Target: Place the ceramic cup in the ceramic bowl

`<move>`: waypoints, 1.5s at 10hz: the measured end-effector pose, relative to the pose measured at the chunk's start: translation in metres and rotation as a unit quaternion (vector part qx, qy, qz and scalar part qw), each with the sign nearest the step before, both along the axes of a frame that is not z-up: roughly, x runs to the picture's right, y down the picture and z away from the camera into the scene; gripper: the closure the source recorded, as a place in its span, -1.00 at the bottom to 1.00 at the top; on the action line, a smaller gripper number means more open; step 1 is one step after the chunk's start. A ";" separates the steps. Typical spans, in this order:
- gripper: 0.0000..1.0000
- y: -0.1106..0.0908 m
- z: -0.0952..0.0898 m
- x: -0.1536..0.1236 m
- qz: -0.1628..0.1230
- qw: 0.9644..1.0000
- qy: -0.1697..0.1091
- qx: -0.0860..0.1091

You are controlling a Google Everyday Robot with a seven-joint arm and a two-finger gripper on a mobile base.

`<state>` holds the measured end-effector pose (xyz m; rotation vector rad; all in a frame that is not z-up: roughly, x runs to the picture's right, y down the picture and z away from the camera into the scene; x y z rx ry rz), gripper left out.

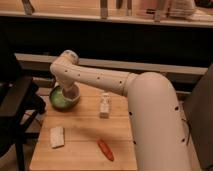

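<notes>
Gripper (68, 94) sits low over glossy light-green ceramic bowl (56, 102), far-left on wooden table (85, 131). Its grip state cannot be told. Pale ceramic cup hidden, probably under the wrist. Advice: release low and centred, then lift straight.

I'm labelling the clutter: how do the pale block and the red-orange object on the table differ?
The pale block is whitish and rectangular; the red-orange object is slim and tapered. The pale block lies near the left edge of the table, the red-orange object nearer the front middle. Both lie flat; the gripper is over at the green bowl.
</notes>
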<state>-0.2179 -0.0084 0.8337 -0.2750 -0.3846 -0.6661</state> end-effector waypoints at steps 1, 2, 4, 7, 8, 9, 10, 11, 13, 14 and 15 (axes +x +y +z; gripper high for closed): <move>0.54 0.000 0.000 -0.001 0.000 1.000 -0.001 0.001; 0.54 -0.001 0.000 -0.001 0.000 1.000 -0.001 0.001; 0.66 -0.001 0.001 -0.001 0.001 1.000 -0.002 0.002; 0.61 -0.001 0.001 -0.001 0.001 1.000 -0.003 0.003; 0.56 -0.002 0.002 -0.001 0.001 1.000 -0.004 0.004; 0.56 -0.002 0.002 -0.001 0.001 1.000 -0.004 0.004; 0.56 -0.002 0.002 -0.001 0.001 1.000 -0.005 0.004; 0.56 -0.003 0.002 -0.001 0.002 1.000 -0.005 0.005; 0.56 -0.003 0.002 -0.001 0.002 1.000 -0.006 0.006; 0.56 -0.003 0.003 -0.001 0.002 1.000 -0.006 0.006; 0.56 -0.003 0.003 -0.001 0.002 1.000 -0.007 0.006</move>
